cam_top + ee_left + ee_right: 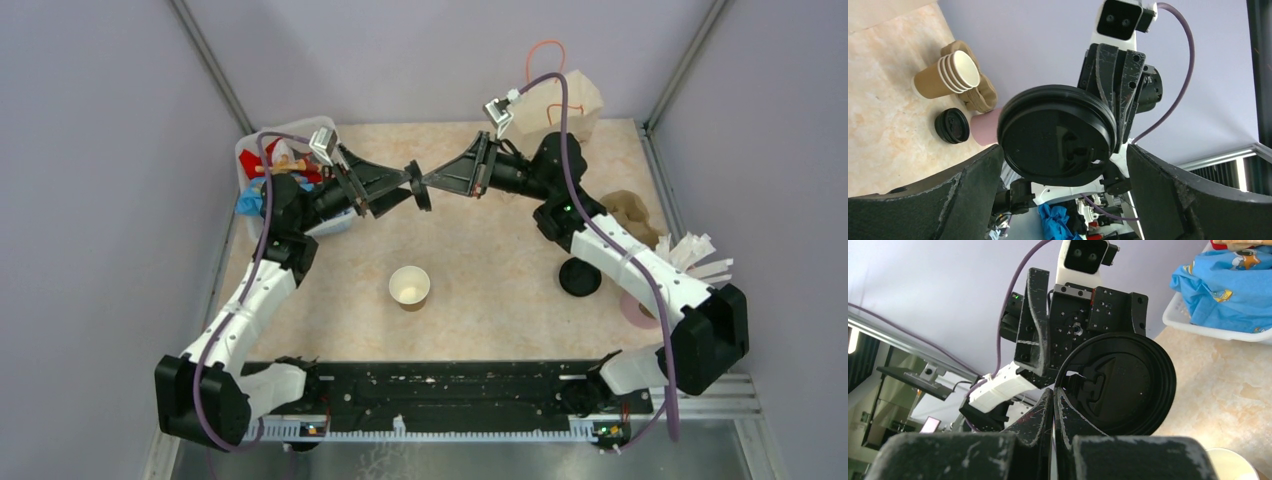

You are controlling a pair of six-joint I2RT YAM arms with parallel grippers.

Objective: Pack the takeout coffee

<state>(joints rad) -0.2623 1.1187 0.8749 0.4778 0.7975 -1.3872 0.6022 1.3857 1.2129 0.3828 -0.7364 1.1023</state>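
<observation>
My right gripper (430, 183) is shut on the rim of a round black lid (421, 190), holding it on edge above the far middle of the table. In the right wrist view the pinched lid (1120, 385) stands just past the shut fingertips (1060, 395). My left gripper (412, 192) faces it, open, with a finger on either side of the lid (1058, 135) and not touching it. An open brown paper cup (409, 286) stands upright on the table below them. A second black lid (580, 277) lies flat to the right.
A white basket (252, 152) of cloth and packets sits at the back left. A paper bag (572, 100) stands at the back right. Brown cups (948, 75) stand nested by the pulp tray (983, 95), beside a pink cup (640, 308) of white sticks.
</observation>
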